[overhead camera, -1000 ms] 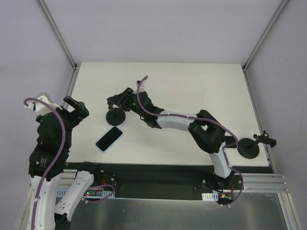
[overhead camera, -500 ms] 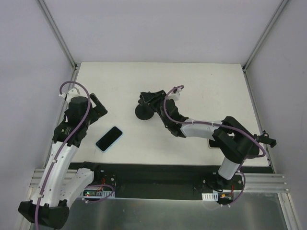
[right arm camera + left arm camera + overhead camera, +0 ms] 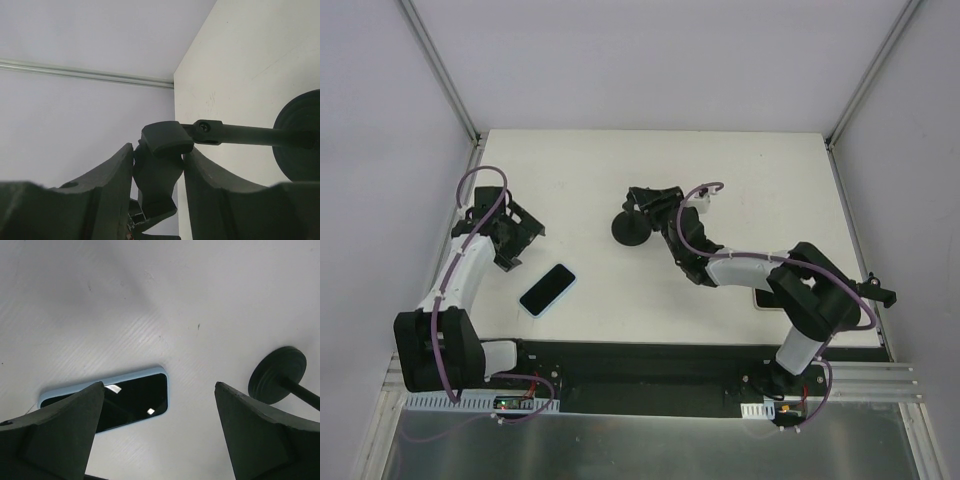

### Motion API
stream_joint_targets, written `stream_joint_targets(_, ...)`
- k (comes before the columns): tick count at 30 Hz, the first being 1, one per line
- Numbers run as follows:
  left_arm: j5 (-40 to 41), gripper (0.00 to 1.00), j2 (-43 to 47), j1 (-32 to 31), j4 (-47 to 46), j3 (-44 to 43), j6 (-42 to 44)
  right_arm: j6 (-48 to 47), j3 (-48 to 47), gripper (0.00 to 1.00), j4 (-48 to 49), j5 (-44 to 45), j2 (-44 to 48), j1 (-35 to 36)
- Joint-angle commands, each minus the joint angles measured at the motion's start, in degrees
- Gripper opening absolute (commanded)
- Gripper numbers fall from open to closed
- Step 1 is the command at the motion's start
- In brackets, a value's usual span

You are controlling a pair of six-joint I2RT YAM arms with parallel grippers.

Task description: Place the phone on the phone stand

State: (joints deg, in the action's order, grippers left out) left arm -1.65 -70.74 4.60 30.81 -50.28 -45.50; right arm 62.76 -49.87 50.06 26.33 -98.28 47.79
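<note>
The phone (image 3: 548,290), black screen in a light blue case, lies flat on the white table at the front left. It also shows in the left wrist view (image 3: 125,400). My left gripper (image 3: 517,233) is open and empty, just up and left of the phone. The black phone stand (image 3: 631,230) has a round base and a thin rod. My right gripper (image 3: 655,203) is opening around the stand's clamp head (image 3: 162,142). The rod (image 3: 240,134) runs to the base (image 3: 300,145).
The white table (image 3: 740,170) is ringed by grey walls and metal frame posts. A small black clamp part (image 3: 878,294) sits at the right table edge. The right arm's links stretch across the table's middle right. The stand's base also shows in the left wrist view (image 3: 277,375).
My right gripper has carried the stand to the right, from beside the phone toward the table's middle. My left arm has swung down and forward to just beside the phone.
</note>
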Motion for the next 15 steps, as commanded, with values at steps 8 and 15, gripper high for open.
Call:
stream_joint_targets(8,2.9,0.65,-11.4,4.1,-4.0,-1.2,-2.8,-3.3,5.8,0.96,3.4,-13.6,7.2,-4.9)
stream_joint_targets(15,1.7,0.69,-12.1,4.2,-3.8,4.3,-5.8,-14.3,12.4,0.96,2.7,-21.0,17.3,-6.3)
